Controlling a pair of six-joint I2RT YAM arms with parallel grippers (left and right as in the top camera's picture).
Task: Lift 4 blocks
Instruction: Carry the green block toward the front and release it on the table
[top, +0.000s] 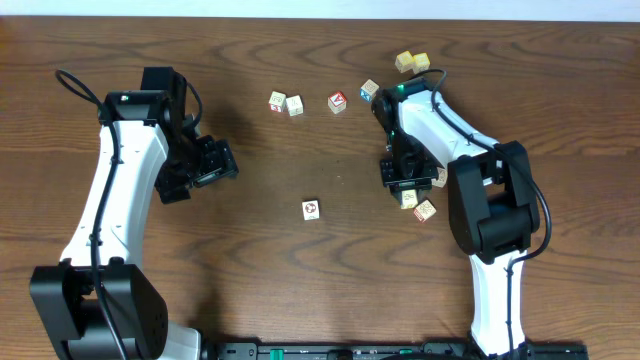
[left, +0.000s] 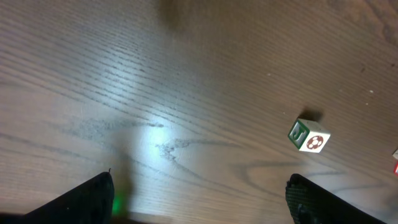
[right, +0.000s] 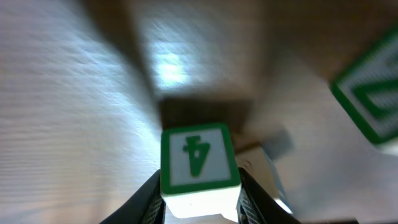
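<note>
Landmark: a lone block (top: 311, 209) with a green letter and a red ball picture sat by itself in the middle of the counter (top: 300, 290)
Left gripper (top: 218, 162): spread wide open and empty above bare wood, left of the lone block and a little beyond it
Right gripper (right: 200, 190): closed on the block with the green 4 (right: 199, 155), one finger on each side, well to the right of the lone block
Lift: could not tell whether the held block was clear of the wood
Two pale blocks (top: 417, 204): just beside each other, right of the lone block and about level with it, under the right arm
Far row: beyond the lone block lay a pale pair (top: 286, 103), a red-faced block (top: 337, 102) and a blue-marked block (top: 370, 90)
Yellow blocks (top: 412, 62): two, touching, farthest beyond the lone block and to its right
</note>
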